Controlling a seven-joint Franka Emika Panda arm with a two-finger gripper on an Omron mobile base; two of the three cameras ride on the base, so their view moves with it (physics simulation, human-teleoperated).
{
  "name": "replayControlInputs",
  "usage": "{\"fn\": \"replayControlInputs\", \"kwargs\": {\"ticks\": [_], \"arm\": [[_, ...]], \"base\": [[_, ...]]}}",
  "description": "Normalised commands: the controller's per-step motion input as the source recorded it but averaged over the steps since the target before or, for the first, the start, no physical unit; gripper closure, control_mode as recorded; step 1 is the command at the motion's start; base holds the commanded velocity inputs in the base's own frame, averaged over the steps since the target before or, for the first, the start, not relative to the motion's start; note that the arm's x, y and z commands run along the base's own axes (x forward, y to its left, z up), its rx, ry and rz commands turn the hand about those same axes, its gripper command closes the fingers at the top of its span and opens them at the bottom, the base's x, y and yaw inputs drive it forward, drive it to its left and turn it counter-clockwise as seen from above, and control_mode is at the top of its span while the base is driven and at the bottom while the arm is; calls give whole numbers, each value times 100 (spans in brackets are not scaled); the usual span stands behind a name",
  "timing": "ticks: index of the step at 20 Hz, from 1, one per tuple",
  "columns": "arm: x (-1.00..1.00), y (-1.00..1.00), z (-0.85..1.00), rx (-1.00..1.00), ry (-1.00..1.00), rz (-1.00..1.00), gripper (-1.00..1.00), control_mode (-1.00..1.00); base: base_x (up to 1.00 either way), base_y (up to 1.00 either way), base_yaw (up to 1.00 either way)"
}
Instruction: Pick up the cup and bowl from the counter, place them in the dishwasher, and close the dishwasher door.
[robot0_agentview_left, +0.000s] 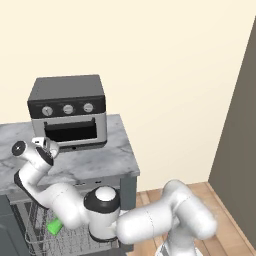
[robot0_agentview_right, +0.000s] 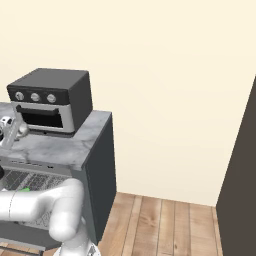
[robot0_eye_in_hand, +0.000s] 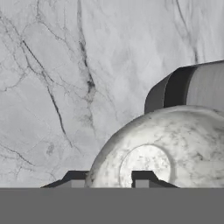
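Cup (robot0_agentview_left: 55, 226) first, at the far left and low: we see it already lying in the rack of the open dishwasher (robot0_agentview_left: 35, 220), a green shape between the wires. So we judge the bowl is the step in hand.

Moving slightly left and up, the gripper (robot0_agentview_left: 47, 146) hangs over the counter (robot0_agentview_left: 95, 160), just in front of the toaster oven (robot0_agentview_left: 67, 110). In the right base view the gripper (robot0_agentview_right: 7, 131) shows at the left edge, with a pale round shape beside it that is probably the bowl (robot0_agentview_right: 22, 130).

In the hand view the bowl (robot0_eye_in_hand: 175, 148) is very close — the two finger tips (robot0_eye_in_hand: 142, 178) rise right before its rim, and its wall seems to pass between them. Whether the jaws already press on it or stand apart, we cannot tell.

To do this step well, we would make sure one finger goes inside the rim and the other outside, then close firmly, because the wall is smooth and shiny and could slip. We would lift straight up before turning toward the dishwasher — the oven stands just behind, so a wide swing may hit it. In the rack, we would set the bowl apart from the cup.
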Motion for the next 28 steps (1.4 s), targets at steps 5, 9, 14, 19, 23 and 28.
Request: {"fn": "replayControlInputs", "kwargs": {"ticks": [5, 9, 14, 19, 23, 28], "arm": [[-15, 0, -1, 0, -2, 0, 100, -100], [-81, 0, 6, 0, -7, 0, 100, -100], [-89, 0, 2, 1, -6, 0, 100, -100], [-82, -8, -4, 0, -8, 0, 100, -100], [-73, -15, -18, 0, -9, 0, 100, -100], [-80, -13, -13, 3, -6, 0, 100, -100]], "base": [[0, 0, 0], [0, 0, 0], [0, 0, 0], [0, 0, 0], [0, 0, 0], [0, 0, 0]]}}
